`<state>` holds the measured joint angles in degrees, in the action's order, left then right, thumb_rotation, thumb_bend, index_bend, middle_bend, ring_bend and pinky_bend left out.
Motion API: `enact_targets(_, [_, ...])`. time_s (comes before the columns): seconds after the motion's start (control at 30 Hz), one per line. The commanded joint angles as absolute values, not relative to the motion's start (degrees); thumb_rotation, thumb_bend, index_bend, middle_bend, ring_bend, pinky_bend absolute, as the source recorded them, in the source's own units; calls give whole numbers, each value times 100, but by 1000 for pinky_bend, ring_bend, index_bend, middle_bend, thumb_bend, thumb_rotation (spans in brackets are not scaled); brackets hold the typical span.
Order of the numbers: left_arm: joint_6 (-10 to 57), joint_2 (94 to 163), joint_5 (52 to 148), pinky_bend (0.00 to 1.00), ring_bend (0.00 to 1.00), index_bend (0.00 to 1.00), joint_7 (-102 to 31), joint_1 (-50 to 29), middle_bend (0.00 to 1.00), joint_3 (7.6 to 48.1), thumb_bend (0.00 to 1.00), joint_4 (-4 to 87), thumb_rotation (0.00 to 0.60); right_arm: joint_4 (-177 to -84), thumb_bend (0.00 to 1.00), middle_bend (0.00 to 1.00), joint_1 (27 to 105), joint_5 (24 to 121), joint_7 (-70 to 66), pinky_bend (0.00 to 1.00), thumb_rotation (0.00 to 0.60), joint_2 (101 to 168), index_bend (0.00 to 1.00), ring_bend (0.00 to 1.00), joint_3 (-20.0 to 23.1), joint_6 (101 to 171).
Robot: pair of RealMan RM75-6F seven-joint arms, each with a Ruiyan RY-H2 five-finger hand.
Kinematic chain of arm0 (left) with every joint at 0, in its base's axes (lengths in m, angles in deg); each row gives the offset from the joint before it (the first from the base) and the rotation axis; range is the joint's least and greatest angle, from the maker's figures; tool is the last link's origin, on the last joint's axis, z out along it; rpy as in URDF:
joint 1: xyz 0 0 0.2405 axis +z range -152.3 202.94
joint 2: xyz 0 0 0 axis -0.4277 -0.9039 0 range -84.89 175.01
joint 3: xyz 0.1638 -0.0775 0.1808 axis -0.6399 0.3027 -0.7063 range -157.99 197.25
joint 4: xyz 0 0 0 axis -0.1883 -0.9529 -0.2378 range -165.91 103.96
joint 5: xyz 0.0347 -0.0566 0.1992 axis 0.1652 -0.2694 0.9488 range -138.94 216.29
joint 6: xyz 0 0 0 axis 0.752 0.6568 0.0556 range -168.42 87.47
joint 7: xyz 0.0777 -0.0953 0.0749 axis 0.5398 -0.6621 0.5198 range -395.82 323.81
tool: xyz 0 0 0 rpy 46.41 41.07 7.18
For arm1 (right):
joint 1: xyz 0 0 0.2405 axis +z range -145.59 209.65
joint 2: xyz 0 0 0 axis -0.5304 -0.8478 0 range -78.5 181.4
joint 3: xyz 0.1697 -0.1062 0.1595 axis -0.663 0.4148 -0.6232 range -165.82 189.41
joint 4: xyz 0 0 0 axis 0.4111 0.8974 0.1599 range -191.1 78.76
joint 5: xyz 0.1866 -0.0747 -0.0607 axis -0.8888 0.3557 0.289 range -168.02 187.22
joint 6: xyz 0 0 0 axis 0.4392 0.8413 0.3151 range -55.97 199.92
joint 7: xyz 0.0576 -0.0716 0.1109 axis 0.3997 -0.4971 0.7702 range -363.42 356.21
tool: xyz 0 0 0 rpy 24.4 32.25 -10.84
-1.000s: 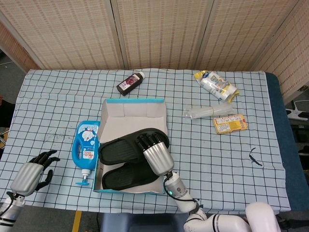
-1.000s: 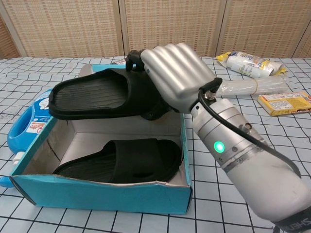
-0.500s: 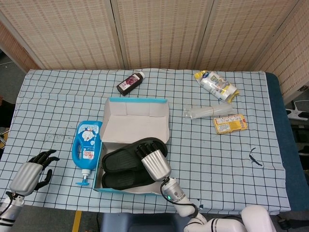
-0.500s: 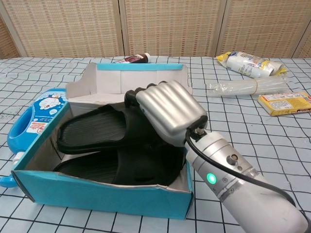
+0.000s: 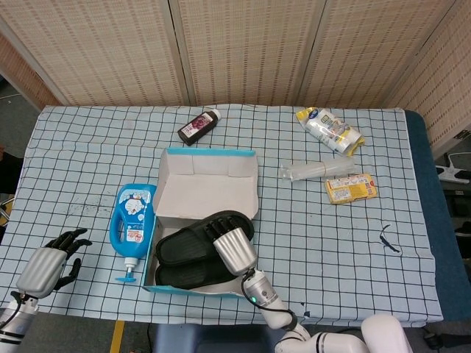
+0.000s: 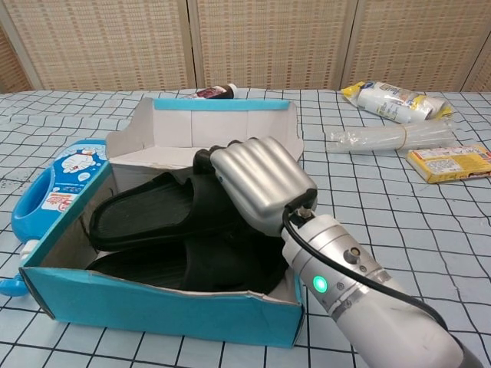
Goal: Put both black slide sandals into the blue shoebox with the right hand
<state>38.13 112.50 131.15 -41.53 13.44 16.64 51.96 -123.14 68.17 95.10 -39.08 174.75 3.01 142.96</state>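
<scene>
A checked cloth (image 5: pixel 88 147) covers the table and fills most of both views.

The shoebox (image 5: pixel 208 154) sits at the centre of the head view, blue outside and pale inside, open at the top. In the chest view its blue front wall (image 6: pixel 153 310) runs along the lower left.

The right arm (image 6: pixel 368 307) comes in from the lower right of the chest view and reaches over the box's right edge. The right hand (image 6: pixel 257 182) is inside the box, fingers curled down over the strap end of the upper sandal (image 6: pixel 153 215), which it grips. That sandal lies tilted in the near half of the box, on top of the lower sandal (image 6: pixel 192 264), which lies flat on the box floor. In the head view both sandals (image 5: pixel 188 257) show as dark shapes in the lower half of the box, with the right hand (image 5: pixel 232 246) over their right ends.

A blue bottle (image 5: pixel 131 220) lies just beside the box's left wall, pump toward the bottom of the frame.

The left hand (image 5: pixel 48 265) hovers over the cloth at the lower left of the head view, holding nothing, its dark fingers loosely curled.

At the upper right lie a white pouch (image 5: pixel 330 131), a clear tube (image 5: pixel 316 170) and a yellow packet (image 5: pixel 350 188). A dark bottle (image 5: pixel 199 126) lies above the box.
</scene>
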Motion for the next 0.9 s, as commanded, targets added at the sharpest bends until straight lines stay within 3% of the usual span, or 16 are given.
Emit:
enact_targets(0.03, [3798,11247,13102,360,155,289,-4173,1341,131,1665,620,5200,600,-12243,17,615,6821,9556,-3846,598,600,17496,625,465,378,14254])
enact_targets(0.37, [3805,11242,13122,360,155,289,-4160,1341,130,1657,619,5204,600,-11993,17,615,6748,9652,-3894,599,600,17492,625,465,666,14096])
enact_targets(0.73, [3766,11247,13113,360,155,289,-4153,1330,130,1649,620,5211,600,-11876,17,615,6731,9628,-3835,599,600,17498,620,465,567,14055])
enact_targets(0.9, [3734,11257,13100,360,155,289,-4136,1322,131,1645,620,5210,600,-12200,18,583,6732,9686,-3791,598,600,17301,537,423,446,14188])
